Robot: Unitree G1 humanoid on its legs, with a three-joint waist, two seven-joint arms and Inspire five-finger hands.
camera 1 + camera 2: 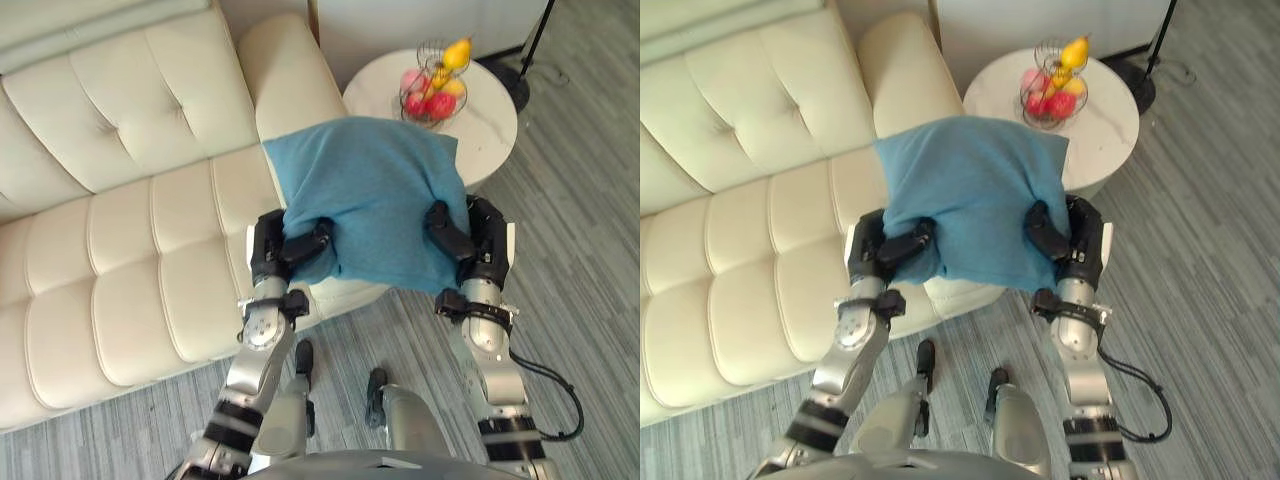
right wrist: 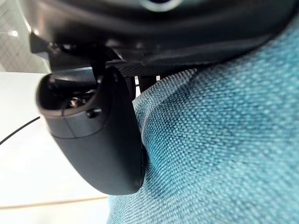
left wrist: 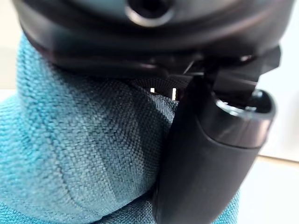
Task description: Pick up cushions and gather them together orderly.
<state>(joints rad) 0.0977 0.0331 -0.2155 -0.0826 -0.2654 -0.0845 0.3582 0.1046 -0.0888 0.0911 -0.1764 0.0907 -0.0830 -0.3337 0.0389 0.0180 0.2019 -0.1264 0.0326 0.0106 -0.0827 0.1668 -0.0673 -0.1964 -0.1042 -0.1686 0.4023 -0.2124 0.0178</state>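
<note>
1. Room: grey plank floor [image 1: 585, 210]. A cream tufted sofa [image 1: 120, 200] takes up the left side, with its right armrest running toward the back wall.
2. Blue cushion [image 1: 375, 190]: off the sofa and up in the air, held between both hands. It hangs in front of the sofa's right end. Seen from the head views, it covers the seat's front right corner and overlaps the near left edge of the side table. Lying roughly flat, far edge higher, near corners sagging over the hands.
3. Round white side table [image 1: 492, 135]: just right of the sofa armrest, on the floor.
4. Left hand [image 1: 290, 245]: clamped on the cushion's near left corner. The thumb lies across the top of the fabric and the rest of the hand is under the edge. In the left wrist view the thumb [image 3: 205, 154] presses into the blue weave.
5. Right hand [image 1: 462, 240]: same grip on the near right corner, thumb on top. In the right wrist view the thumb [image 2: 98, 135] digs into the cloth and dents it.
6. Wire fruit basket [image 1: 432, 95]: near the table's middle, toward the back, holding red, pink and yellow fruit.
7. Dark round stand base [image 1: 515, 82]: on the floor behind the table, with a thin black pole rising from it.
</note>
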